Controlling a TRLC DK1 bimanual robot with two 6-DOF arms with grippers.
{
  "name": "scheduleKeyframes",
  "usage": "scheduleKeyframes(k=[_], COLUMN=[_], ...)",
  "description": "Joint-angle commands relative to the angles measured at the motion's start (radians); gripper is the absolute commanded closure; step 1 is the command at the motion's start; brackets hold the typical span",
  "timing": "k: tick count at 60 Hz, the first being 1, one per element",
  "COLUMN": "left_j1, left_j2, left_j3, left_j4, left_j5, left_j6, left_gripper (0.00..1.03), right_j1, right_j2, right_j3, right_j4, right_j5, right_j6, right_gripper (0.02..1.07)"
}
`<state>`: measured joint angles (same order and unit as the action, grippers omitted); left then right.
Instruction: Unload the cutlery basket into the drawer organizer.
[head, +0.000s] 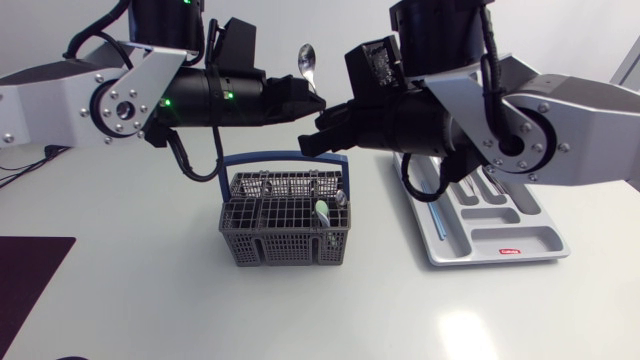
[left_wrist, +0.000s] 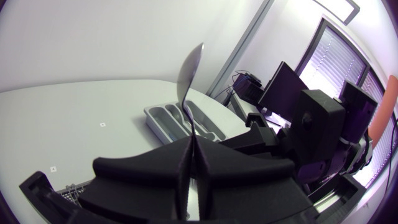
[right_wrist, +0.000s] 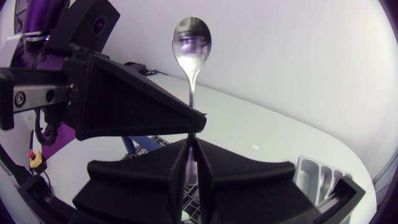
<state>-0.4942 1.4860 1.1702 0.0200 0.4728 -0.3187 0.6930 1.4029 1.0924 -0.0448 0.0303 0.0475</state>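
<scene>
A metal spoon (head: 307, 60) stands upright in the air above the grey cutlery basket (head: 285, 225), bowl up. My left gripper (head: 316, 100) is shut on its handle. My right gripper (head: 318, 130) meets it from the other side, just below, and is shut on the same handle. In the right wrist view the spoon (right_wrist: 191, 43) rises from between my right gripper's (right_wrist: 191, 148) closed fingers, and the left gripper (right_wrist: 198, 121) clamps it just above. In the left wrist view the spoon (left_wrist: 189, 74) sticks up from the left gripper (left_wrist: 193, 142). The white drawer organizer (head: 500, 225) lies to the right.
The basket has a blue handle (head: 290, 157) and holds a few more pieces, one with a pale green grip (head: 321, 210). The organizer holds some cutlery in its slots. A dark mat (head: 30, 270) lies at the table's left edge.
</scene>
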Motion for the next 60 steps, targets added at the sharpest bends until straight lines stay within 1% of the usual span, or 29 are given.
scheduleKeyframes(k=[1,5,7,8,11,13,17,20,28,34,37,39,44,49,57,60], left_j1=[-0.004,-0.006,-0.006,-0.004,-0.001,0.002,0.009,0.011,0.013,0.011,0.008,0.003,-0.003,-0.006,-0.007,-0.01], left_j2=[0.019,0.016,0.017,0.016,0.008,0.003,-0.009,-0.018,-0.035,-0.052,-0.053,-0.061,-0.067,-0.084,-0.092,-0.095], left_j3=[0.034,0.039,0.043,0.043,0.043,0.045,0.048,0.049,0.051,0.048,0.054,0.048,0.046,0.032,0.037,0.029], left_j4=[-0.008,-0.012,-0.015,-0.017,-0.015,-0.015,-0.015,-0.017,-0.04,-0.068,-0.115,-0.123,-0.167,-0.183,-0.226,-0.226], left_j5=[0.01,0.01,0.009,0.009,0.007,0.009,0.009,0.009,0.009,0.007,0.006,0.004,0.004,-0.002,-0.013,-0.013], left_j6=[-0.025,-0.023,-0.023,-0.023,-0.022,-0.022,-0.019,-0.017,0.004,0.036,0.072,0.087,0.129,0.162,0.21,0.224], left_gripper=[0.98,0.96,0.92,0.86,0.63,0.5,0.18,0.05,0.04,0.04,0.04,0.04,0.04,0.04,0.04,0.04], right_j1=[0.007,0.007,0.007,0.007,0.007,0.007,0.007,0.002,-0.039,-0.096,-0.125,-0.153,-0.233,-0.332,-0.549,-0.598], right_j2=[-0.008,-0.01,-0.01,-0.01,-0.01,-0.012,-0.016,-0.022,-0.051,-0.09,-0.119,-0.139,-0.189,-0.242,-0.285,-0.305], right_j3=[-0.008,-0.014,-0.019,-0.022,-0.026,-0.031,-0.04,-0.046,-0.068,-0.104,-0.134,-0.154,-0.198,-0.239,-0.278,-0.302], right_j4=[0.014,0.013,0.013,0.013,0.013,0.013,0.011,0.005,-0.024,-0.047,-0.058,-0.069,-0.093,-0.124,-0.201,-0.217], right_j5=[0.005,0.0,-0.001,-0.003,-0.006,-0.009,-0.018,-0.021,-0.063,-0.115,-0.138,-0.152,-0.227,-0.288,-0.461,-0.495], right_j6=[-0.018,-0.02,-0.021,-0.023,-0.024,-0.026,-0.032,-0.038,-0.064,-0.103,-0.136,-0.158,-0.224,-0.316,-0.474,-0.515], right_gripper=[1.01,1.01,1.01,1.01,1.01,1.01,1.01,1.01,1.01,1.01,1.01,1.01,1.01,1.01,1.01,1.01])
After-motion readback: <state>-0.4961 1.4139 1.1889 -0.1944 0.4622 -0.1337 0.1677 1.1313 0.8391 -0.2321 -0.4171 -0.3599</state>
